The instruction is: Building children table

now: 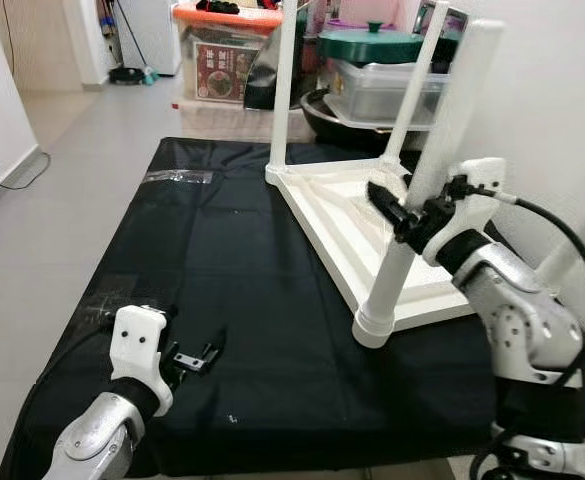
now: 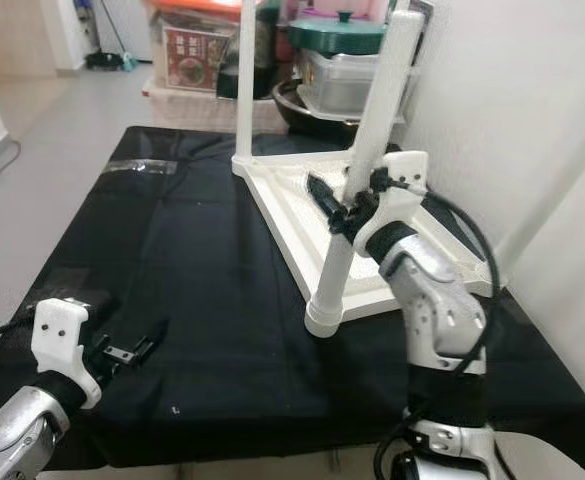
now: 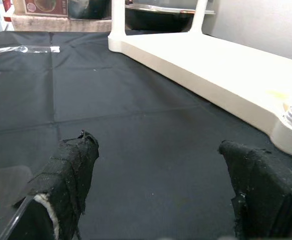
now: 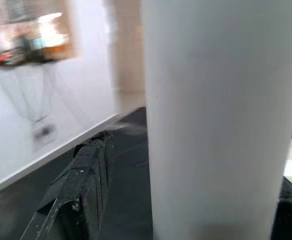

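A black cloth (image 1: 232,250) covers the low work surface in front of me, running from the near edge back toward a clutter of storage boxes (image 1: 222,60) and a green-lidded pot (image 1: 372,42) on the grey floor (image 1: 62,180). On the cloth, over to my right and against the white wall (image 1: 562,110), lies the children's table upside down: its white tabletop (image 1: 357,225) rests flat on the fabric, and white legs stand up from its corners. The nearest leg (image 1: 427,190) rises from the front corner socket, leaning slightly, and a far leg (image 1: 284,80) stands at the back corner. My right gripper (image 1: 397,205) is raised to that nearest leg about midway up; in my right wrist view the white tube sits between my two black fingers (image 4: 83,185), one on each side of it, but they are open around the leg. My left gripper (image 1: 197,358) is low over the near left part of the cloth, its fingers (image 3: 68,180) spread wide apart with only bare black fabric between them, holding nothing. A strip of clear tape (image 1: 177,176) lies on the cloth near its far left edge, well apart from the table.
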{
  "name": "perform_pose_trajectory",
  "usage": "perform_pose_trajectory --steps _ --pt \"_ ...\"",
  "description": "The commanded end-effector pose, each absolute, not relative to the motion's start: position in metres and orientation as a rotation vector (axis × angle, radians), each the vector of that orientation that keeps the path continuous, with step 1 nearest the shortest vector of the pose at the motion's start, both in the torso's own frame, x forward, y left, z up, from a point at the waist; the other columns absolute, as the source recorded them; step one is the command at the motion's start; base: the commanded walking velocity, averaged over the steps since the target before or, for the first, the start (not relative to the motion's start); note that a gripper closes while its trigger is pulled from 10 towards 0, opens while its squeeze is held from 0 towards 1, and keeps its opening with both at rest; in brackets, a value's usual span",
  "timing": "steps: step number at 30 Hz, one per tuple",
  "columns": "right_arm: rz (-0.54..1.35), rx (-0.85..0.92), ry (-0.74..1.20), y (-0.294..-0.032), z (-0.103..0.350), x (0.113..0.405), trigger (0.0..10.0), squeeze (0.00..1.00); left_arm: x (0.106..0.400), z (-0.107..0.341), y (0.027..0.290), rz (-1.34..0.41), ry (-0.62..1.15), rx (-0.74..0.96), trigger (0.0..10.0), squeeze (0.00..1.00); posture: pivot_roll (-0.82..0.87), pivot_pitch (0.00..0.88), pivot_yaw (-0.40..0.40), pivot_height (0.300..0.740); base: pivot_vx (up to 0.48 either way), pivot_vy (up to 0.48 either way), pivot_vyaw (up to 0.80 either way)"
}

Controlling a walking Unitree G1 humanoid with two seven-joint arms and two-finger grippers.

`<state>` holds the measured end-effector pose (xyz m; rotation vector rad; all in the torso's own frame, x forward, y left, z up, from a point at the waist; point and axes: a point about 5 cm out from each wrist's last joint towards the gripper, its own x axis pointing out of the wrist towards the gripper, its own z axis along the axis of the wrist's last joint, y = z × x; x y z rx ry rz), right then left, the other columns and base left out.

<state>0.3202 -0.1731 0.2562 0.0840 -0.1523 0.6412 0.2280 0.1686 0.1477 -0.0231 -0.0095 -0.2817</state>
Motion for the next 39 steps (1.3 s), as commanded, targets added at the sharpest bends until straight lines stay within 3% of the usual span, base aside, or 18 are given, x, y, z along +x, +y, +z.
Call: perform_pose_trajectory --steps 1,5,6,8,9,10,12,16,17,18,19,21,22,26,27,34,35,39 --pt "0.857 0.080 -0.127 -0.145 0.252 0.312 10.0 0.00 0.230 0.144 0.168 -0.294 0.000 -0.021 10.0 0.00 0.11 0.000 -0.116 0.740 0.000 0.000 0.00" --pt "1.143 0.000 -0.050 -0.116 0.227 0.301 10.0 0.00 0.231 0.145 0.166 -0.298 -0.004 -0.021 10.0 0.00 0.12 0.000 -0.119 0.740 0.000 0.000 0.00" --pt "1.247 -0.009 -0.013 -0.102 0.214 0.296 7.5 0.00 0.229 0.144 0.164 -0.308 -0.001 -0.015 10.0 0.00 0.13 0.000 -0.129 0.740 0.000 0.000 0.00" --pt "1.247 -0.009 -0.013 -0.102 0.214 0.296 7.5 0.00 0.229 0.144 0.164 -0.308 -0.001 -0.015 10.0 0.00 0.13 0.000 -0.129 0.740 0.000 0.000 0.00" --pt "1.273 -0.006 -0.002 -0.098 0.211 0.294 4.3 0.00 0.229 0.144 0.166 -0.306 0.000 -0.012 10.0 0.00 0.14 0.000 -0.127 0.740 0.000 0.000 0.00" --pt "1.273 -0.006 -0.002 -0.098 0.211 0.294 4.3 0.00 0.229 0.144 0.166 -0.306 0.000 -0.012 10.0 0.00 0.14 0.000 -0.127 0.740 0.000 0.000 0.00" --pt "1.225 -0.001 0.028 -0.095 0.204 0.298 0.0 0.00 0.228 0.145 0.169 -0.298 0.000 -0.010 10.0 0.00 0.14 0.000 -0.125 0.740 0.000 0.000 0.00" --pt "0.932 -0.004 0.086 -0.102 0.190 0.318 0.0 0.00 0.228 0.144 0.170 -0.299 0.003 -0.005 10.0 0.00 0.13 0.000 -0.129 0.740 0.000 0.000 0.00" --pt "0.661 0.024 0.120 -0.115 0.183 0.333 0.0 0.00 0.229 0.144 0.170 -0.298 0.003 -0.002 10.0 0.00 0.13 0.000 -0.126 0.740 0.000 0.000 0.00" --pt "0.661 0.024 0.120 -0.115 0.183 0.333 0.0 0.00 0.229 0.144 0.170 -0.298 0.003 -0.002 10.0 0.00 0.13 0.000 -0.126 0.740 0.000 0.000 0.00" --pt "0.337 0.072 0.156 -0.138 0.175 0.342 0.0 0.00 0.229 0.143 0.170 -0.295 0.002 -0.004 10.0 0.00 0.13 0.000 -0.126 0.740 0.000 0.000 0.00" --pt "0.337 0.072 0.156 -0.138 0.175 0.342 0.0 0.00 0.229 0.143 0.170 -0.295 0.002 -0.004 10.0 0.00 0.13 0.000 -0.126 0.740 0.000 0.000 0.00" --pt "-0.014 0.132 0.204 -0.169 0.164 0.339 0.0 0.00 0.229 0.142 0.169 -0.297 0.006 -0.002 10.0 0.00 0.13 0.000 -0.124 0.740 0.000 0.000 0.00" --pt "-0.342 0.255 0.287 -0.200 0.145 0.313 0.0 0.00 0.229 0.141 0.169 -0.299 0.008 0.002 10.0 0.00 0.13 0.000 -0.121 0.740 0.000 0.000 0.00" --pt "-0.301 0.257 0.249 -0.196 0.149 0.306 10.0 0.00 0.229 0.141 0.169 -0.302 0.008 0.001 10.0 0.00 0.12 0.000 -0.118 0.740 0.000 0.000 0.00" --pt "-0.028 0.221 0.129 -0.170 0.171 0.305 10.0 0.00 0.233 0.140 0.168 -0.321 0.010 0.012 10.0 0.00 0.10 0.000 -0.105 0.740 0.000 0.000 0.00" --pt "0.057 0.222 0.099 -0.165 0.177 0.307 10.0 1.00 0.234 0.140 0.167 -0.324 0.009 0.012 10.0 0.00 0.10 0.000 -0.105 0.740 0.000 0.000 0.00" --pt "0.122 0.241 0.067 -0.160 0.182 0.310 10.0 1.00 0.235 0.140 0.166 -0.326 0.006 0.010 10.0 0.00 0.10 0.000 -0.101 0.740 0.000 0.000 0.00"
